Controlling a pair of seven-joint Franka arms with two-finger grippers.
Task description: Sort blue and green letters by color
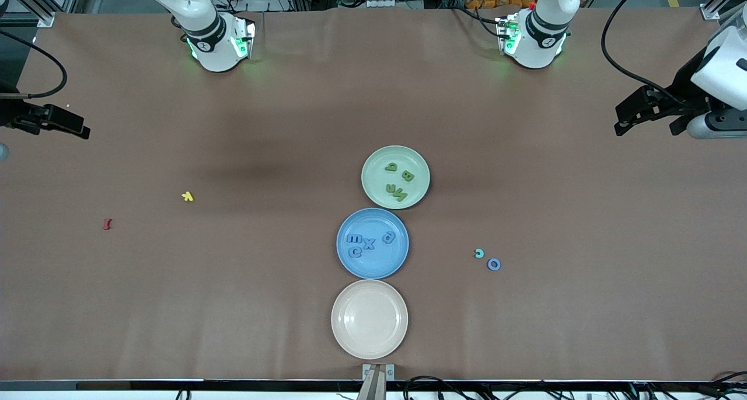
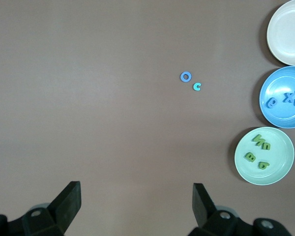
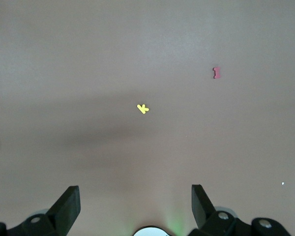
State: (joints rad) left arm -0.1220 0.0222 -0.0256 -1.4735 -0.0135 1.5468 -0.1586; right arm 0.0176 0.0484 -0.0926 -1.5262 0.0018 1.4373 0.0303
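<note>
Several olive-green letters lie on the pale green plate. Several blue letters lie on the blue plate, which is nearer the front camera. The left wrist view shows the same green letters and blue letters on their plates. My left gripper hangs open and empty over the left arm's end of the table, well away from the plates. My right gripper hangs open and empty over the right arm's end. Bare table shows between the left fingers and the right fingers.
An empty beige plate sits nearest the front camera, in line with the other two. A teal c and a periwinkle ring O lie toward the left arm's end. A yellow k and a dark red letter lie toward the right arm's end.
</note>
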